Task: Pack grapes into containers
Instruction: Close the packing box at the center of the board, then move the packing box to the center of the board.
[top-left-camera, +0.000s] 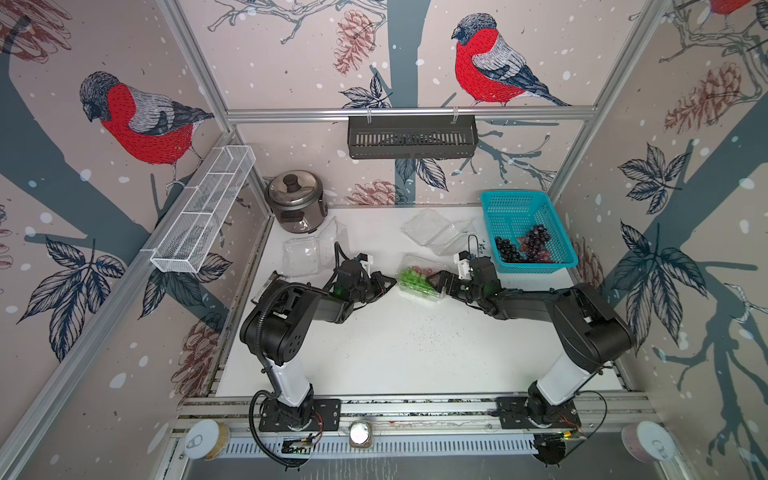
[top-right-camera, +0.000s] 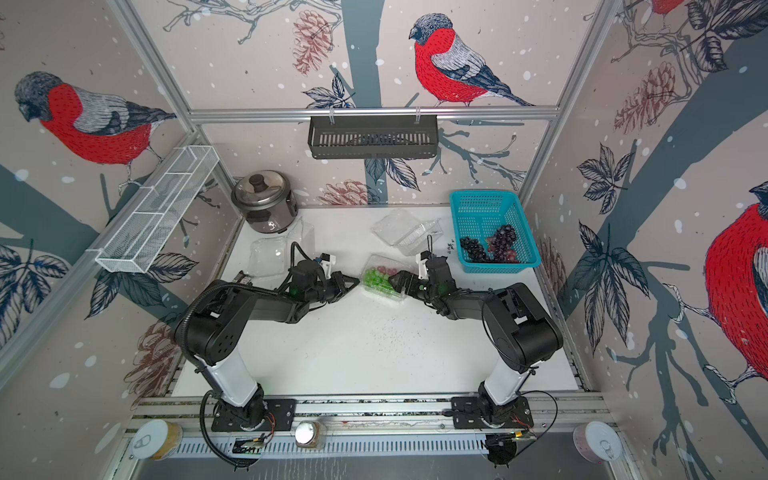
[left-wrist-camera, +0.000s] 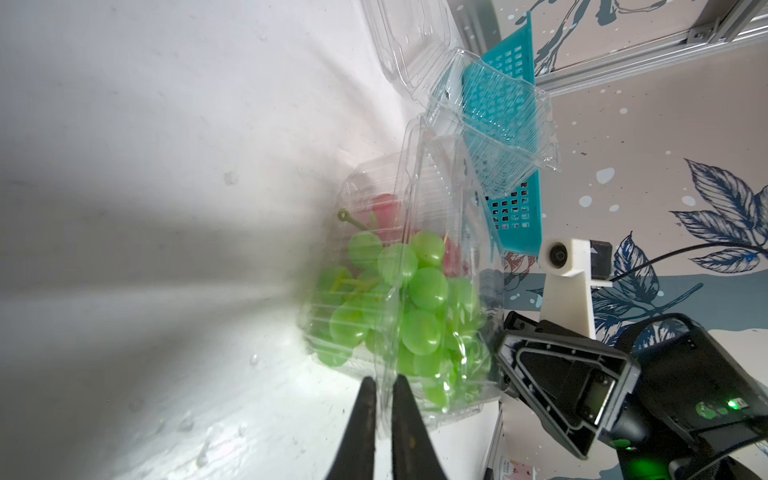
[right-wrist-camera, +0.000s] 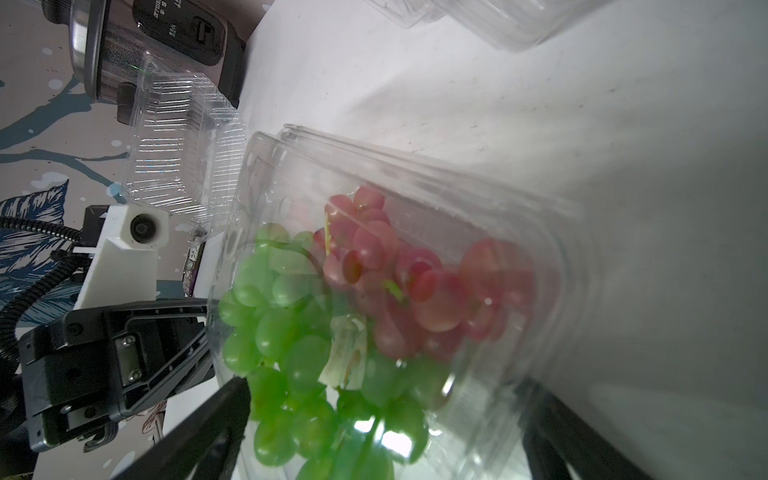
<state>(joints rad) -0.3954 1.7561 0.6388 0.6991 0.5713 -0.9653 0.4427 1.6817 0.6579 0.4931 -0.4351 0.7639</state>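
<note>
Mid-table: clear plastic clamshell box, green grape bunch and red grape bunch inside; left gripper pinched shut on its plastic edge; right gripper spread wide astride box end (contact unclear).

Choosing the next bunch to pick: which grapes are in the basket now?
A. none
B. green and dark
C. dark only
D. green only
C: the basket holds only dark grapes; the green grapes lie in the middle container.
</note>
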